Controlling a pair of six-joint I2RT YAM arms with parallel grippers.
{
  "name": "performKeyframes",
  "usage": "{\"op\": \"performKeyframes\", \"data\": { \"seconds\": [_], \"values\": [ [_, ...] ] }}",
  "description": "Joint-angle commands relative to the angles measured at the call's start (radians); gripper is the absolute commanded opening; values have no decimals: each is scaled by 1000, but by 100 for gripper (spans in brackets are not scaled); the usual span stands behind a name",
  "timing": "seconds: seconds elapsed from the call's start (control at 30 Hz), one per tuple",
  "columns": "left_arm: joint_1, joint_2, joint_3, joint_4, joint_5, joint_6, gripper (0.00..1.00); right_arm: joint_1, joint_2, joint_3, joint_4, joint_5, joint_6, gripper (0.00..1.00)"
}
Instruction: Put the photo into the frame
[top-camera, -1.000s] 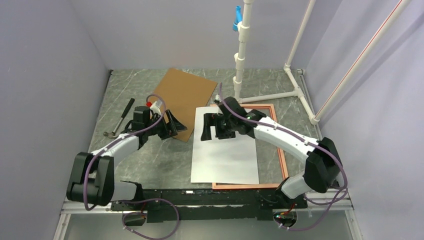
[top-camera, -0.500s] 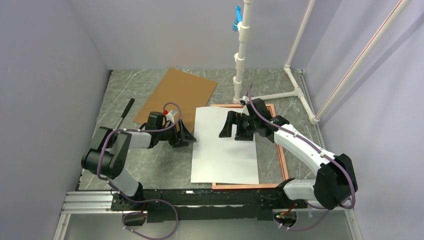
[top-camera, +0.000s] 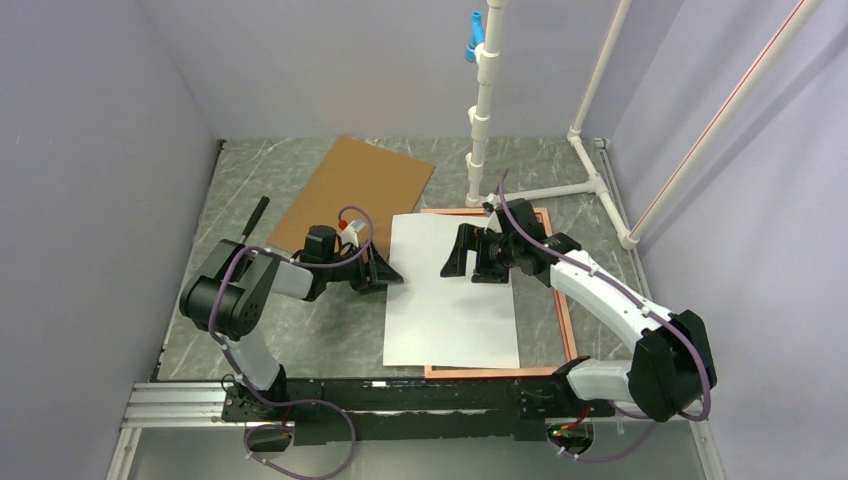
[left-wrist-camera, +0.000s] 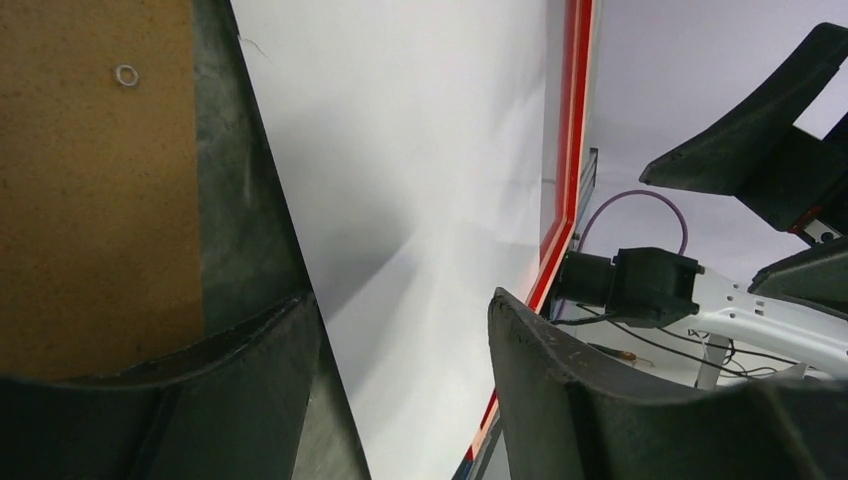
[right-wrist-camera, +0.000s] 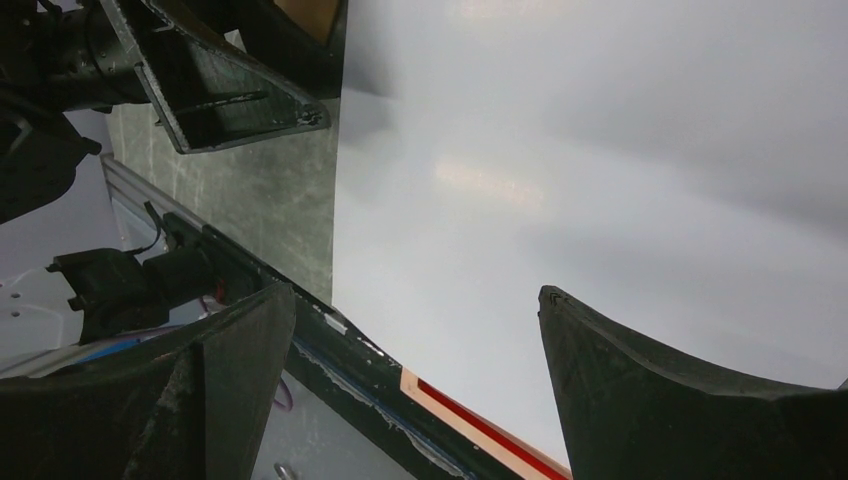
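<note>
The photo lies white side up, mostly over the frame, and its left part overhangs onto the table. Only the frame's far, right and near edges show. My left gripper is low at the photo's left edge. In the left wrist view this left gripper is open: one finger is over the table, the other over the photo, and the red frame is beyond. My right gripper hovers open over the photo's far half. In its own view the right gripper is empty above the photo and the frame corner.
A brown backing board lies at the back left, behind my left gripper. A hammer lies left of it. A white pipe stand rises behind the frame. A metal rail runs along the table's near edge.
My left gripper has swung right from beside the board to the photo's left edge, and its jaws have narrowed. My right gripper shifted right over the photo's far half, then held still.
</note>
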Motion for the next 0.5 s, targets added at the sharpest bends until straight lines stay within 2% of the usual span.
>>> {"op": "performKeyframes", "data": {
  "seconds": [0.0,0.2,0.47],
  "values": [
    [-12,-20,-16,128,38,-42,64,-5,-41,-1,20,2,-21,93],
    [-32,-84,-24,108,36,-35,58,-14,-58,6,3,13,-29,93],
    [-86,-55,-5,200,48,-97,44,-26,-83,13,-11,23,-37,93]
  ]
}}
